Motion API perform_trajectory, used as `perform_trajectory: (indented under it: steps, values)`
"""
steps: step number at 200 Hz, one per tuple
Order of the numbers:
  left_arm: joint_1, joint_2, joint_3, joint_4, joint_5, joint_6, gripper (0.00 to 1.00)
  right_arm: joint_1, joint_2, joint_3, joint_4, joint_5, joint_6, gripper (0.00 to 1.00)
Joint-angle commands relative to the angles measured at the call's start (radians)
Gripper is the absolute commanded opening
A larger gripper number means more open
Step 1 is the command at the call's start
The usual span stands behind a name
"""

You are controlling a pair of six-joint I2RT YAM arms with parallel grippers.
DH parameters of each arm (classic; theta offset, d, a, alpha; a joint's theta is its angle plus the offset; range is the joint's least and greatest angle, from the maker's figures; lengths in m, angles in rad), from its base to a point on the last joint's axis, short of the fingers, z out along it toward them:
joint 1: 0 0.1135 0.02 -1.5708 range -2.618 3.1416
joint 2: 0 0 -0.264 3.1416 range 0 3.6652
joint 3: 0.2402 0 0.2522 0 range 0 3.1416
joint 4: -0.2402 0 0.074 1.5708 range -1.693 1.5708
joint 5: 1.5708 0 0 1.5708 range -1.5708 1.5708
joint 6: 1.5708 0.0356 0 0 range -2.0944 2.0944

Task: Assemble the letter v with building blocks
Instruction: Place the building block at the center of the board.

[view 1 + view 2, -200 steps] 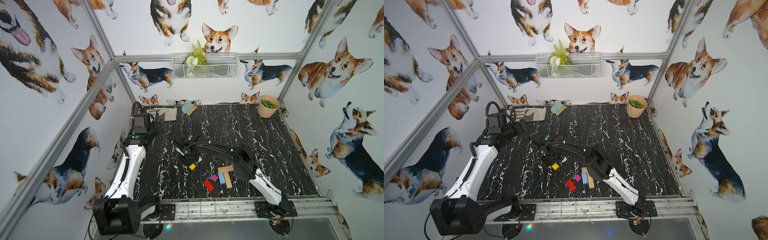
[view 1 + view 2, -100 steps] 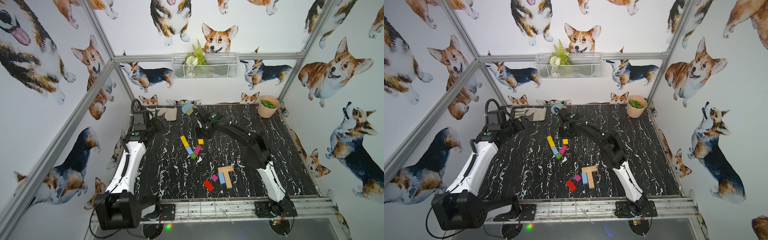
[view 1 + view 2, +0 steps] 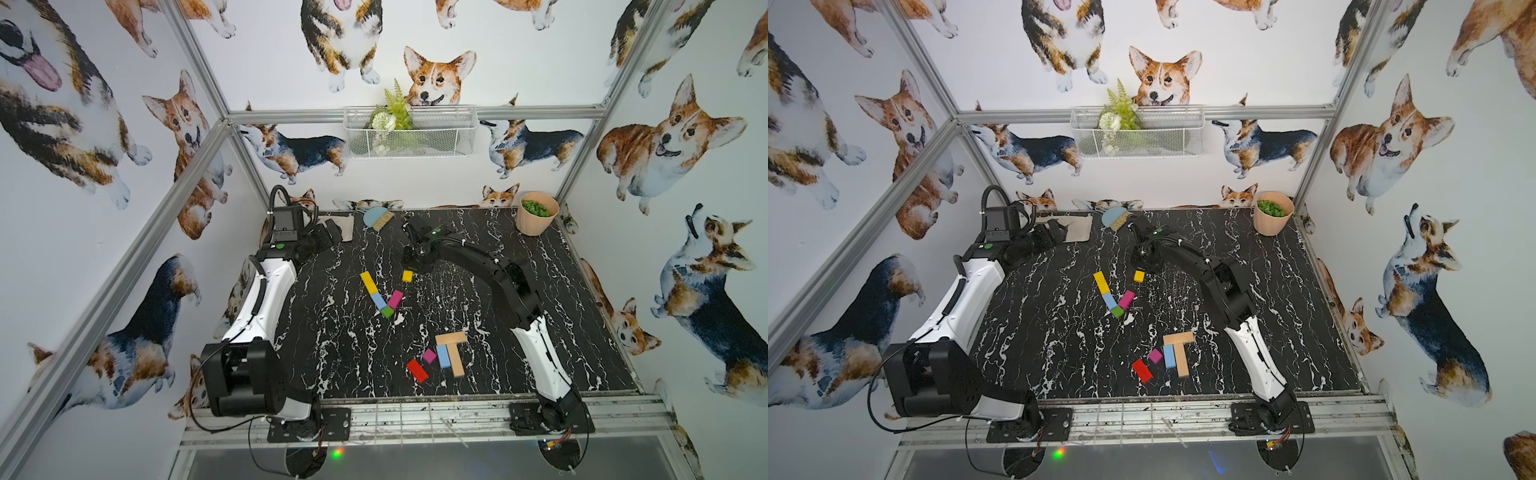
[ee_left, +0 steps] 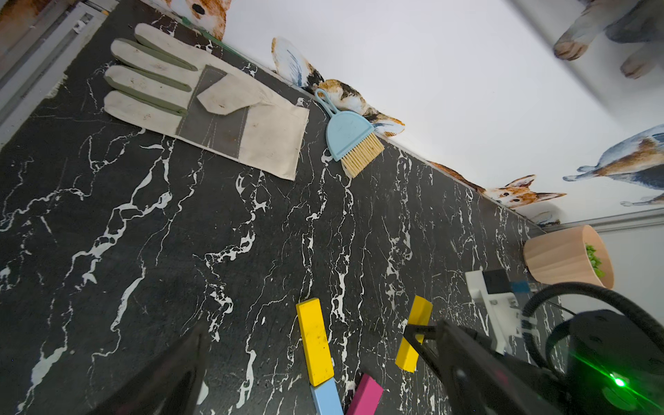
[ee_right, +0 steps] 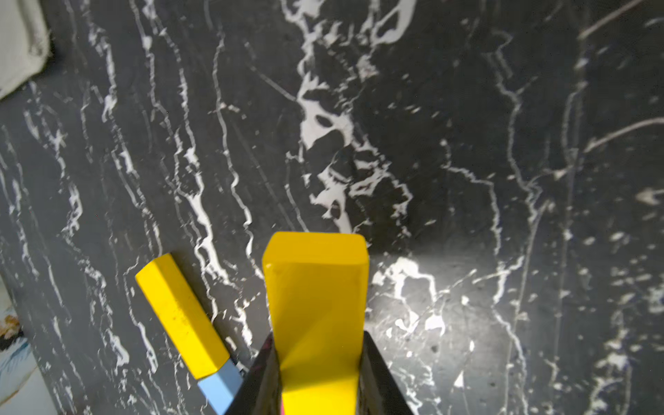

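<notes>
Two jaws of the right gripper (image 5: 318, 339) pinch a yellow block (image 5: 316, 287), just beside the long yellow bar (image 5: 181, 312) of the half-built V. Past that bar the marble table (image 5: 467, 143) lies open; the left gripper (image 3: 333, 233) hangs wide and empty, well apart from that bar.

Count's in! Yellow, two: one yellow wooden bar (image 3: 368, 282), one yellow wooden block (image 3: 407, 276). Two light blue wooden blocks (image 3: 378, 300) (image 3: 443, 356), two magenta wooden blocks (image 3: 395, 298) (image 3: 429, 355), two plain tan wooden bars (image 3: 451, 337) (image 3: 457, 362), one green wooden stub (image 3: 387, 312), one red wooden block (image 3: 417, 370): ten. Far side: one white fabric glove (image 4: 215, 107), one light blue hand brush (image 4: 346, 133), one peach pot (image 3: 536, 223).
</notes>
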Motion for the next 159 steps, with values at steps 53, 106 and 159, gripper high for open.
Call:
perform_trajectory:
  steps: [53,106,159]
  values:
    - [0.002,0.01,0.013,-0.011,0.053,0.016,1.0,-0.008,0.124,0.165,-0.093,0.019,0.052,0.24]
    - [0.001,0.02,0.013,-0.008,0.073,0.012,1.0,-0.008,0.151,0.178,-0.107,0.005,0.064,0.28]
    - [0.002,0.017,0.012,-0.011,0.07,0.013,1.0,-0.008,0.165,0.178,-0.106,-0.017,0.075,0.4]
